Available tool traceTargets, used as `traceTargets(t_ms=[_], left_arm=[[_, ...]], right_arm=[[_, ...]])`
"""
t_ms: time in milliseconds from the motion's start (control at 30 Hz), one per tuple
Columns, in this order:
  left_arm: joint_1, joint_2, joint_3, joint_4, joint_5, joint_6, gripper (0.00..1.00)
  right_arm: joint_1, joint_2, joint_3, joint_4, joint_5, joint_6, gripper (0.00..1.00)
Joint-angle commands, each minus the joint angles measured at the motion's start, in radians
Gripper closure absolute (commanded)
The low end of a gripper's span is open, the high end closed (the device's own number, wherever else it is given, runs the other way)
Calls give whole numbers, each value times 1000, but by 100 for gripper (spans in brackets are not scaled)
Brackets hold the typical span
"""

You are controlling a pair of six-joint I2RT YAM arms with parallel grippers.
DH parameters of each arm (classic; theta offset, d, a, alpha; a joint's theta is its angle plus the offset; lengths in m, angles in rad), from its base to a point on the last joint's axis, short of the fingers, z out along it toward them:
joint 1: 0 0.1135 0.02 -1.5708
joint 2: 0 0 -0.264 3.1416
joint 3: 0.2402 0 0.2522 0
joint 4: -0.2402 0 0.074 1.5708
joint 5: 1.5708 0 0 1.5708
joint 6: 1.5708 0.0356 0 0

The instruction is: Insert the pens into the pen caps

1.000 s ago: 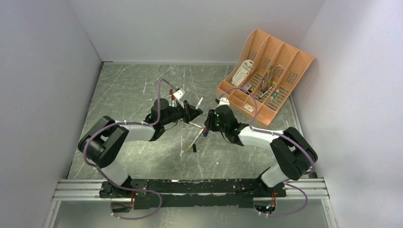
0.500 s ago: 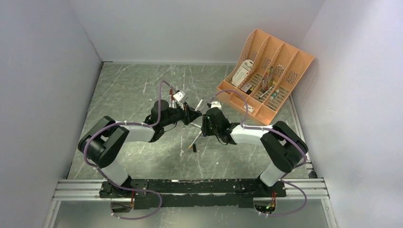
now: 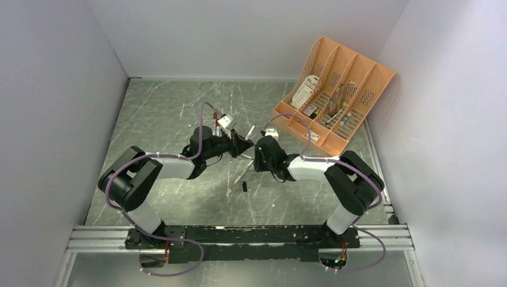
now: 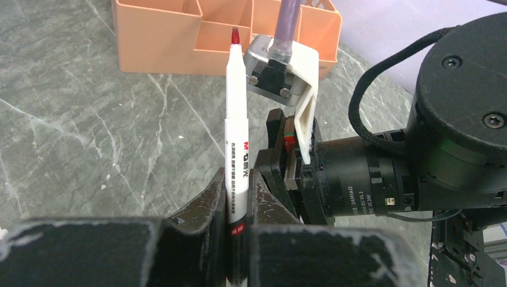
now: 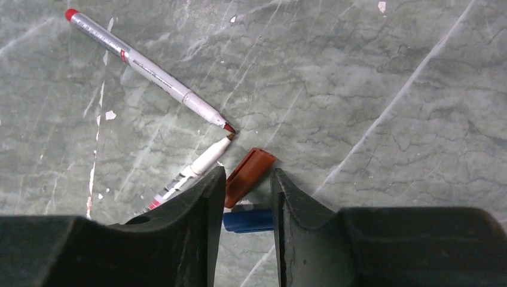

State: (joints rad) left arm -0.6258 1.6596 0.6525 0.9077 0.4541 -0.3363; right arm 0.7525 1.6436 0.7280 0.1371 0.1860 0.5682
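Pen [image 4: 237, 128], white with red tip, clamped upright by left gripper [image 4: 237, 182]; right gripper [image 5: 247, 174] open around red-brown cap [image 5: 253, 165]

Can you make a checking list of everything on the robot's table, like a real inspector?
Surface: grey marbled table, white scratches.
Job's things: pen in left tool, red tip bare; red cap on the table between right tool's fingers; two loose pens on the table; blue cap, lying on the table.
Clutter: orange organizer far right, packets and pens inside.
Tools: left shut on pen; right part open around red cap.
Cables: purple cables loop along both arms.
Surroundings: plain white walls.
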Motion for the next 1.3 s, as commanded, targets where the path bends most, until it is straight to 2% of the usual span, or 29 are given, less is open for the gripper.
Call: traceTargets(t_ms=[0, 233, 433, 500, 633, 800, 900, 1067, 1167, 1267], left_arm=[[-8, -17, -11, 14, -8, 17, 93], [-8, -2, -5, 23, 1, 7, 93], [-8, -12, -7, 7, -10, 15, 93], [-9, -18, -8, -1, -15, 19, 93], [-8, -26, -10, -4, -15, 13, 93], [1, -28, -8, 35, 61, -94, 93], [2, -30, -24, 163, 109, -199, 93], [-34, 17, -107, 610, 118, -469, 93], [-71, 72, -92, 783, 113, -634, 93], [-119, 89, -96, 901, 29, -740, 93]], right_arm=[[4, 31, 36, -82, 75, 22, 66], [12, 46, 72, -144, 122, -3, 75], [47, 85, 165, -235, 161, -39, 76], [53, 96, 171, -241, 156, -40, 82], [54, 93, 153, -223, 146, -14, 100], [40, -58, 60, -91, 108, 3, 100], [12, -228, -24, 22, 107, 21, 100], [-45, -508, -216, 393, 43, -3, 100], [-82, -562, -254, 547, -8, -10, 100], [-116, -584, -266, 667, -53, 32, 100]])
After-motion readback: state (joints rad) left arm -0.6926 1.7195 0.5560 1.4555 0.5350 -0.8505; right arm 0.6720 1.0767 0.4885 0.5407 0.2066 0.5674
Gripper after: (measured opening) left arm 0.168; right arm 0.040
